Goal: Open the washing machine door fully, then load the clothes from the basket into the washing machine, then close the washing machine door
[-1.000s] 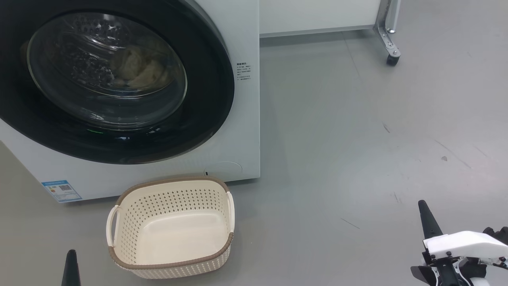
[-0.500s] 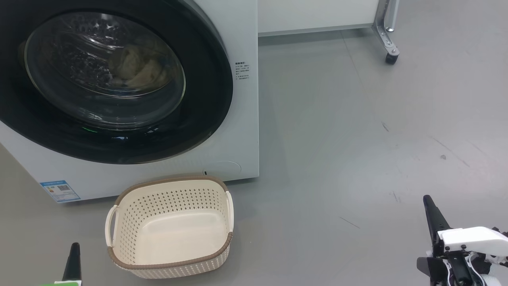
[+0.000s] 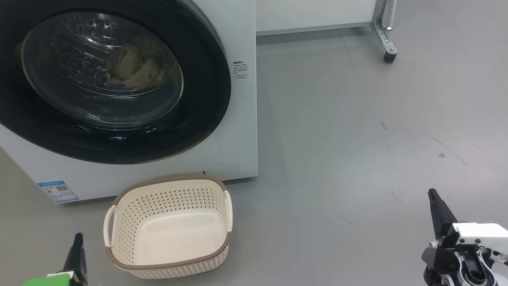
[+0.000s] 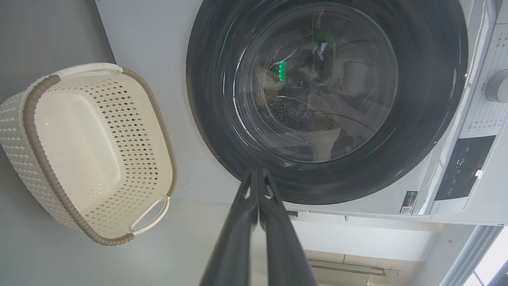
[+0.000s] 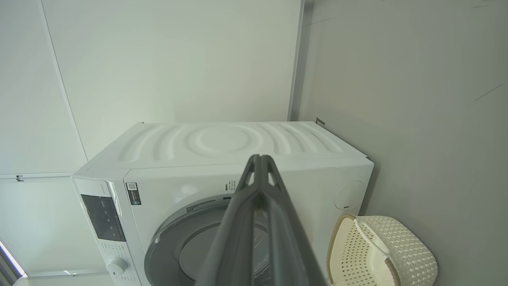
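Plainly, the washing machine door (image 3: 198, 99) sits shut against the front of the washing machine (image 3: 242, 131). The clothes (image 3: 135, 69) show as a pale yellow heap behind its glass, inside the drum. Just before the machine's front, the basket (image 3: 174, 198) stands on the grey floor (image 3: 337, 139), its bare cream bottom showing. Further out from the machine, the left gripper (image 3: 78, 238) has its fingers pressed together on nothing, pointing toward the door's lower rim. Well off to the machine's right, the right gripper (image 3: 433, 196) is likewise clenched on nothing.
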`<state>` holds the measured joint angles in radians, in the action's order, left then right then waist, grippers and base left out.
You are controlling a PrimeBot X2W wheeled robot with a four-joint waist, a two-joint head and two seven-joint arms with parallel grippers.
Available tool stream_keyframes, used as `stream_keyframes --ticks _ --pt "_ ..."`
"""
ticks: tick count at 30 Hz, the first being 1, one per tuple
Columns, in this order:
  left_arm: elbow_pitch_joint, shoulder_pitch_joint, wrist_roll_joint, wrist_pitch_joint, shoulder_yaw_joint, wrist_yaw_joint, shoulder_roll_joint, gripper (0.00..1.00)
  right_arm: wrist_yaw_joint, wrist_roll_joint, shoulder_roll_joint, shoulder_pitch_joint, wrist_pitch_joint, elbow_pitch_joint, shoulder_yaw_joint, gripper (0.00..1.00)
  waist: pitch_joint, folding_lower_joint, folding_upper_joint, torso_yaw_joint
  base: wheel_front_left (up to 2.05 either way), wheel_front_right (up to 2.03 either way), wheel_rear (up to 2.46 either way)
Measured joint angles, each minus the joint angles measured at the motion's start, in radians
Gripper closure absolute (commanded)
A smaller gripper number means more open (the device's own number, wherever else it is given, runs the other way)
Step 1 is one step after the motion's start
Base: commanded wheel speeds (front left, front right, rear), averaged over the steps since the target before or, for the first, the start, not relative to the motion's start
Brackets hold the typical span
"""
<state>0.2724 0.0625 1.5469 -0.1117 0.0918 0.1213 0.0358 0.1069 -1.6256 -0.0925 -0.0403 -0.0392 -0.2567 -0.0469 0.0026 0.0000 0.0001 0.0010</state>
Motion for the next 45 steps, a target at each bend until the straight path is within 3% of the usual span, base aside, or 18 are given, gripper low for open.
stream_keyframes --ticks 4,45 --pt "0.003 0.007 0.044 -0.009 0.000 0.000 -0.001 1.00 0.008 -0.037 0.000 -0.009 -0.010 -0.006 -0.010 1.00 0.000 0.0000 0.0000 -0.001 0.00 0.00 0.00" --pt "0.002 0.007 0.045 -0.008 -0.001 0.000 -0.001 1.00 0.008 -0.038 0.002 -0.015 -0.011 -0.017 -0.014 1.00 0.000 0.0000 0.0000 -0.001 0.00 0.00 0.00"
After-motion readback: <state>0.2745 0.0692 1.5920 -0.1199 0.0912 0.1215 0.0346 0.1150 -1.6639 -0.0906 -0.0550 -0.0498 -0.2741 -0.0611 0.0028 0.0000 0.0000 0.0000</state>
